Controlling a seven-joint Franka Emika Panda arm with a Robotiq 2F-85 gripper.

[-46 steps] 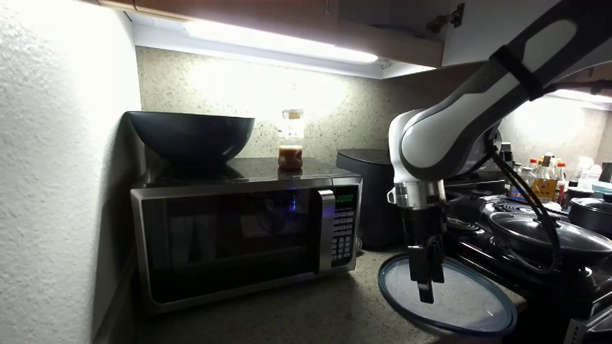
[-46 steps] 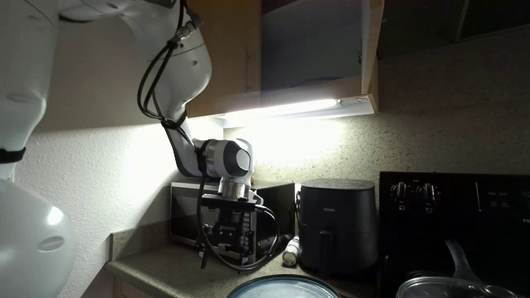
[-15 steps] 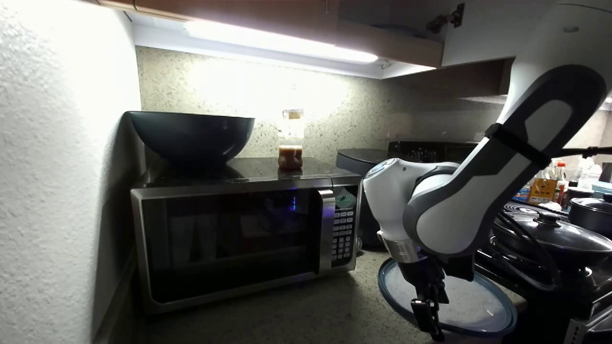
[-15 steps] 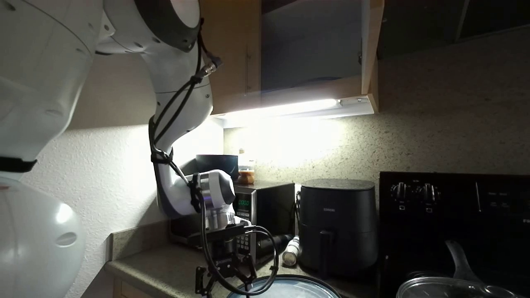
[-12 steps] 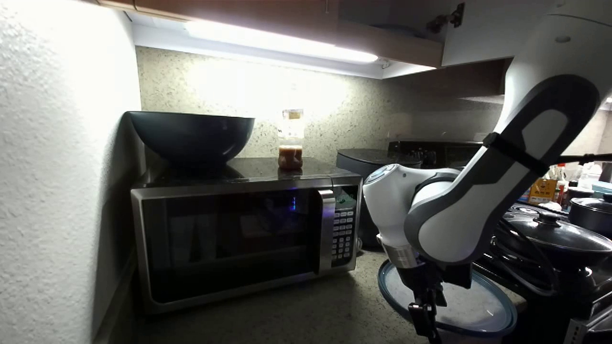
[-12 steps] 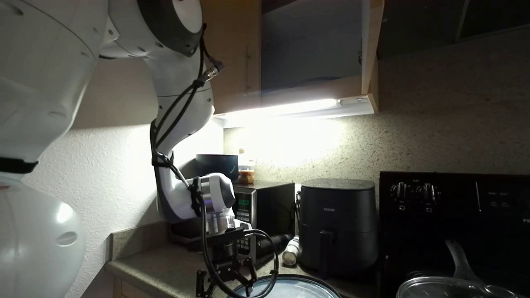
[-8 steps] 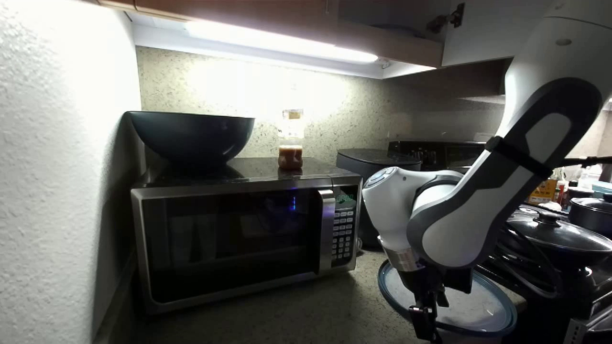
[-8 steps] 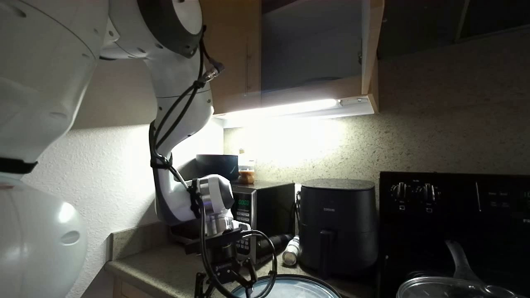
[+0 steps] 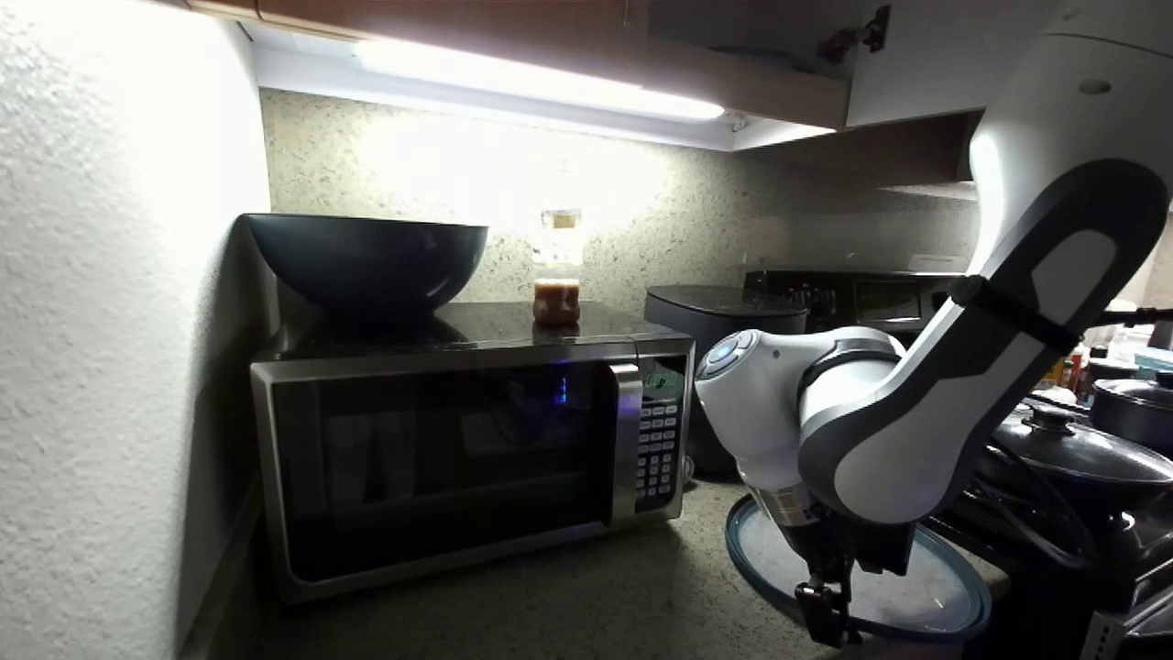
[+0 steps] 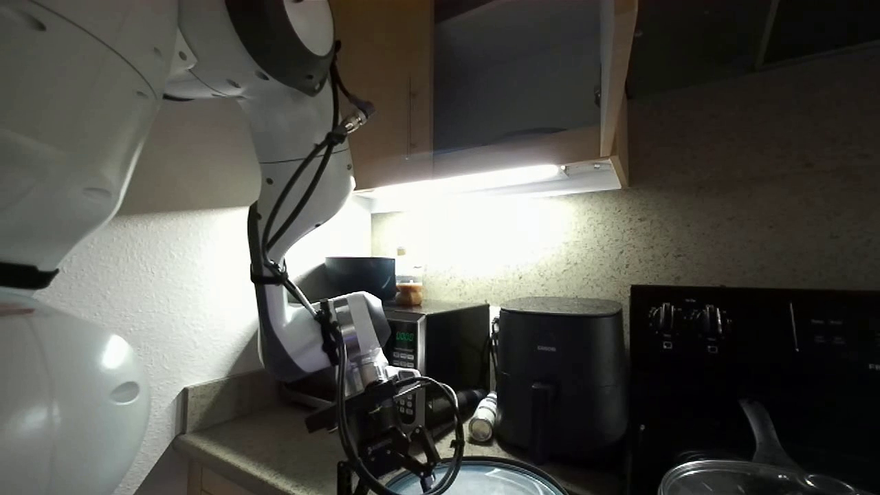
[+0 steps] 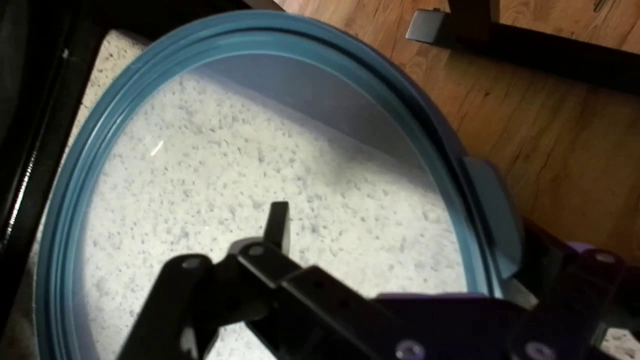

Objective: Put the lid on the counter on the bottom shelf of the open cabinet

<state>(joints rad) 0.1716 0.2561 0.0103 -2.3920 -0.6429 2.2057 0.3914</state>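
Spread wide, the hand [image 10: 385, 480] hangs over the edge of the lid [image 11: 235, 165]; in the wrist view one finger shows over the glass, and the rim passes between the two fingers. I cannot tell whether they touch it. The lid lies flat on the counter [image 9: 550, 605], just beside the stove [image 10: 729, 385] and partly past the counter's edge. Further back stand the air fryer [image 10: 560, 375] and the microwave [image 9: 449, 458], topped by a bowl [image 9: 367, 266]. Overhead, the cabinet [image 10: 522, 149] stands open.
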